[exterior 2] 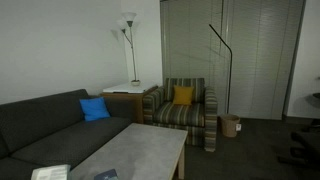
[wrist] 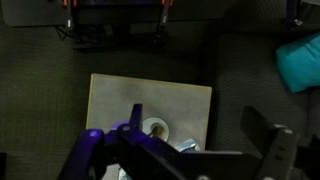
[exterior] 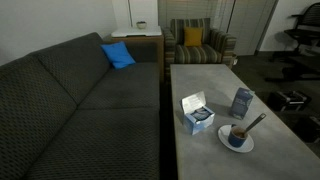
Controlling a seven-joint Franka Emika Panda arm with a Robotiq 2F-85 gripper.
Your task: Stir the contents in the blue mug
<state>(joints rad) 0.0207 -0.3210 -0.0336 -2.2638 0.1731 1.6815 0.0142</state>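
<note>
The blue mug (exterior: 236,134) sits on a white saucer (exterior: 236,146) near 1 end of the long grey worktop (exterior: 205,80). A thin stirrer (exterior: 254,124) leans out of it, its handle tilted up and away from the sofa (exterior: 70,90), which leaves the free end easy to reach from above. A blue carton (exterior: 242,102) stands just beside the mug and a white-and-blue box (exterior: 196,113) lies near it. Both look close enough to crowd a sideways approach, so coming down from overhead seems the safer line. In the wrist view the pincer (wrist: 178,140) hangs high over the worktop, its 2 fingers (wrist: 268,140) spread wide with nothing between them. The saucer shows small below, partly hidden by 1 finger. The arm appears in neither exterior view. By my reading the stirring has not begun: the next move calls for descending, lining up on the stirrer's handle and closing on it gently, so the mug neither tips nor slides on its saucer
</note>
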